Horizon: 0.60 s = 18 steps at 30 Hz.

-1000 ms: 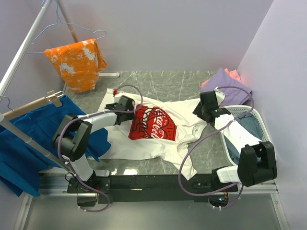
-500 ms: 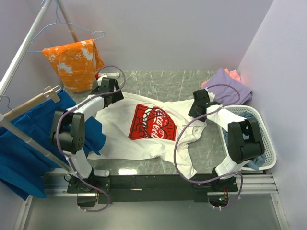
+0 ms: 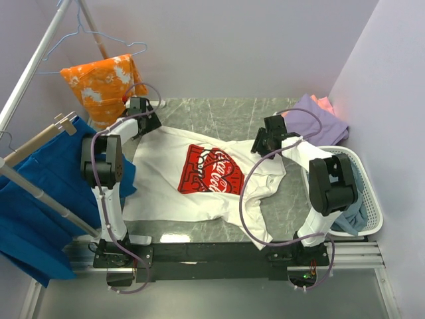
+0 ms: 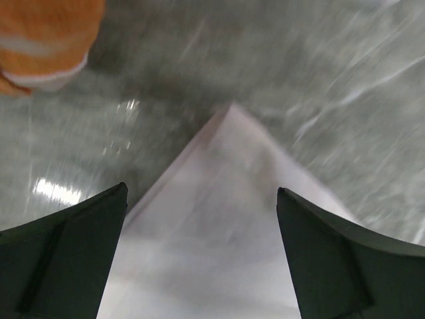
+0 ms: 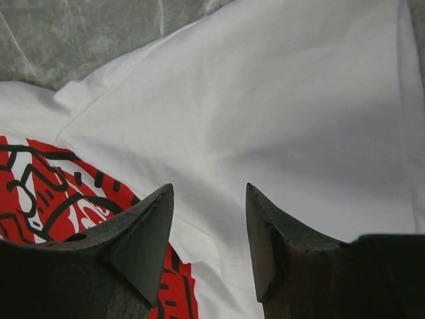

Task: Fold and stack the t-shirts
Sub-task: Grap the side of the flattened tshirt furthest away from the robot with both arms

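Note:
The white t-shirt [image 3: 199,193] with the red-and-white chest print [image 3: 211,170] lies spread on the grey marble table [image 3: 219,111]. My left gripper [image 3: 146,119] is open at the shirt's far left corner. In the left wrist view its fingers [image 4: 201,189] straddle that white corner [image 4: 219,226] without holding it. My right gripper [image 3: 263,142] is open over the shirt's far right part. In the right wrist view [image 5: 209,188] white cloth and the print's edge [image 5: 53,193] lie beneath it. The purple tee [image 3: 317,121] and the salmon-pink one [image 3: 325,103] lie at the back right.
A white laundry basket [image 3: 372,211] with grey-blue cloth [image 3: 350,174] stands at the right edge. An orange splotched garment [image 3: 103,83] hangs at the back left, also in the left wrist view [image 4: 46,33]. A big blue cloth [image 3: 40,193] hangs on the rack at the left.
My left gripper has moved from beside the print out to the shirt's far left corner. My right gripper has moved back and left. The shirt lies much as it did before.

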{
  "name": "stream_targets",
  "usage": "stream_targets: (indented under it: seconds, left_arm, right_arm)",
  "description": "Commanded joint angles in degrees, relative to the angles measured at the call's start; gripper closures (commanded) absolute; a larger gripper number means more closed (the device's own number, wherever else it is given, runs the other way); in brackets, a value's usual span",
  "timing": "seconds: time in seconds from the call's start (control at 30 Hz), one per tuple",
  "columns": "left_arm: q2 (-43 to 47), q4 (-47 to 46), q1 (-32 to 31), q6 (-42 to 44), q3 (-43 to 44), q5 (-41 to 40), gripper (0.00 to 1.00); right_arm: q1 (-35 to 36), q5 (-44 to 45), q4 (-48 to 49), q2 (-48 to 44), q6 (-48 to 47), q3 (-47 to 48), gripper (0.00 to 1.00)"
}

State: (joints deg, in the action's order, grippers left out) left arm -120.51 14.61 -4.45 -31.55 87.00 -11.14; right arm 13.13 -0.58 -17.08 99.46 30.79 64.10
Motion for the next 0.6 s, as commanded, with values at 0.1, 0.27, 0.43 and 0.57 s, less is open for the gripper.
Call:
stream_targets:
  seconds: [0.1, 0.27, 0.43, 0.57]
  left_arm:
    - [-4.4, 0.0, 0.7, 0.4, 10.5, 4.0, 0.01]
    - [-7.9, 2.1, 0.7, -0.4, 13.9, 6.0, 0.01]
    - [-7.7, 0.0, 0.7, -0.4, 11.9, 6.7, 0.02]
    - [-8.3, -1.2, 0.7, -0.9, 12.2, 6.8, 0.09]
  right_arm:
    - [0.4, -2.8, 2.2, 3.0, -0.8, -0.2, 0.46]
    - [0.5, -3.1, 2.2, 3.8, -1.0, -0.1, 0.46]
    - [0.4, -2.9, 2.0, 3.6, -1.2, 0.3, 0.46]
    - [0.5, -3.1, 2.1, 4.0, -1.1, 0.3, 0.46]
